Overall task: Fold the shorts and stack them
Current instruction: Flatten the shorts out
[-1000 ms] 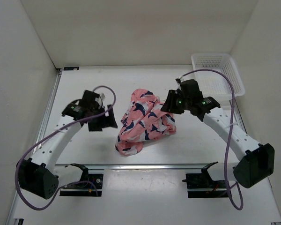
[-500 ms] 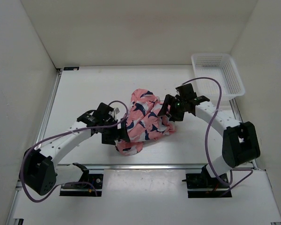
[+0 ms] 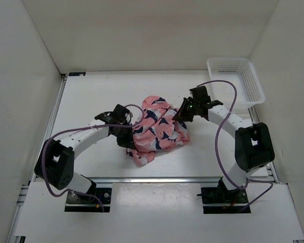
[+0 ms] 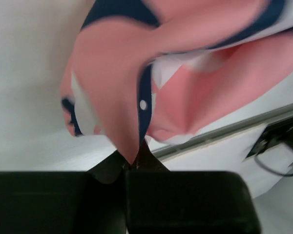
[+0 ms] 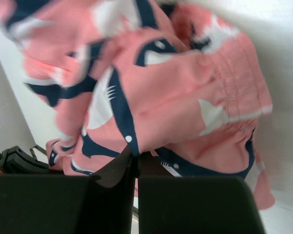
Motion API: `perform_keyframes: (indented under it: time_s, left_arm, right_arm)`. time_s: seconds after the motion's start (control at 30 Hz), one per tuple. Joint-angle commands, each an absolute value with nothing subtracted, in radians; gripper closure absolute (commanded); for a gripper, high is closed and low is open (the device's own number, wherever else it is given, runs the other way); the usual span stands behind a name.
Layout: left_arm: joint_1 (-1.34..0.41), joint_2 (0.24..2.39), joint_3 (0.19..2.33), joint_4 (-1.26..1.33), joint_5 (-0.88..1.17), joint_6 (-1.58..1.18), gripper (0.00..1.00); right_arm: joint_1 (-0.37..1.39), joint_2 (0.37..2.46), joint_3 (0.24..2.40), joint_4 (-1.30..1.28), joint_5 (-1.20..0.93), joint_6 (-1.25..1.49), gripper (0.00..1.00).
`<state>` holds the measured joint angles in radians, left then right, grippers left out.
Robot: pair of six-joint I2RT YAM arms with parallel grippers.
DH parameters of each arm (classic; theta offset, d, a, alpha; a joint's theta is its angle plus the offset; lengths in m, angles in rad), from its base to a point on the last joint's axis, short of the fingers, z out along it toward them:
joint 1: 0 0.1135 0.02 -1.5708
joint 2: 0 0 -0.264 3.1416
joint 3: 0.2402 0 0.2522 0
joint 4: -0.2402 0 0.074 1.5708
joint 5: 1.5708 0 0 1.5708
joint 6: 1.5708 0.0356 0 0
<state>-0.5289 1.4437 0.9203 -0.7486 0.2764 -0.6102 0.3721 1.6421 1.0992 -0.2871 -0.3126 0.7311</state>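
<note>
Shorts [image 3: 159, 130]: crumpled heap, mid-table [image 3: 91, 96], between both arms. Left gripper [image 3: 128, 137]: fingers pressed together, pinching a fold at the left edge. Right gripper [image 3: 184, 112]: likewise pinching the right edge.

Robotics lab test cell, plain white panel walls [image 3: 152, 35] closing in a flat white worktop [image 3: 91, 96] on three sides, two white-and-black robot arms [image 3: 86, 137] sitting bolted along a silver metal rail [image 3: 157, 178] at its near edge, purple cables [image 3: 218, 81] looping off them.
</note>
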Motion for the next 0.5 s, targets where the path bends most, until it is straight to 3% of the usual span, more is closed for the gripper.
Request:
perform_keyframes:
  time_s: [0.0,0.1,0.2,0.23,0.37,0.43,0.47]
  left_arm:
    - [-0.479,1.456,1.096,-0.773,0.236,-0.586,0.89]
    - [-0.401,1.531,1.386,-0.886,0.167,-0.545,0.89]
    - [-0.335,1.630,1.797,-1.040,0.111,-0.499,0.89]
    - [-0.315,1.687,2.030,-1.125,0.089,-0.485,0.89]
    - [-0.256,1.753,2.452,-1.241,0.038,-0.457,0.89]
    - [-0.245,1.709,2.441,-1.218,0.038,-0.457,0.89]
    - [-0.235,1.627,2.328,-1.189,0.038,-0.457,0.89]
  right_arm:
    - [0.371,1.635,1.244,-0.261,-0.299,0.729,1.00]
    - [0.347,1.647,1.434,-0.333,-0.282,0.683,1.00]
    - [0.304,1.660,1.662,-0.393,-0.304,0.644,1.00]
    - [0.304,1.660,1.719,-0.420,-0.304,0.632,1.00]
    - [0.279,1.594,1.955,-0.481,-0.316,0.514,1.00]
    - [0.304,1.548,1.947,-0.491,-0.316,0.462,1.00]
    - [0.330,1.492,1.924,-0.491,-0.295,0.437,1.00]
